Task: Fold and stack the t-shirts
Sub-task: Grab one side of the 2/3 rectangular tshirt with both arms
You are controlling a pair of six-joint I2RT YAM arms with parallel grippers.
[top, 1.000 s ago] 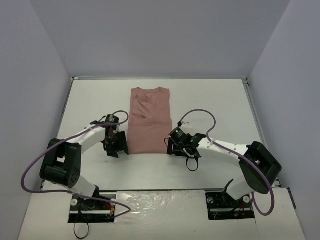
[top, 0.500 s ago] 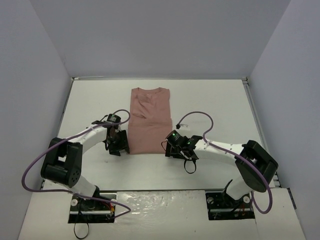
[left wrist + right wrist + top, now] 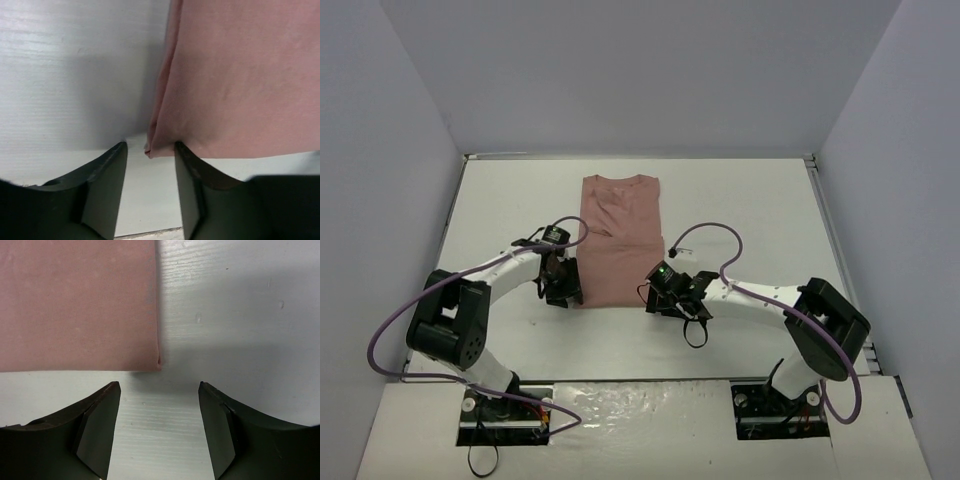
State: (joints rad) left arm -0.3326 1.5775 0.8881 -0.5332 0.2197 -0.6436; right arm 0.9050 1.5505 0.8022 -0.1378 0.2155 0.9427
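Left fingers (image 3: 105, 175) straddle t-shirt (image 3: 240, 75) corner; right fingers (image 3: 97, 420) wide, just short.

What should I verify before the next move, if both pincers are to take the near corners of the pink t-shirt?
1. The left pincer is open: ok.
2. The right pincer is open: ok.
3. Near left corner of the t-shirt sits between the left tips: ok.
4. Near right corner sits between the right tips: not ok, it lies just ahead of them.
5. Near hem lies straight and flat on the table: ok.
6. All folded layers would be caught at each corner: cannot tell.
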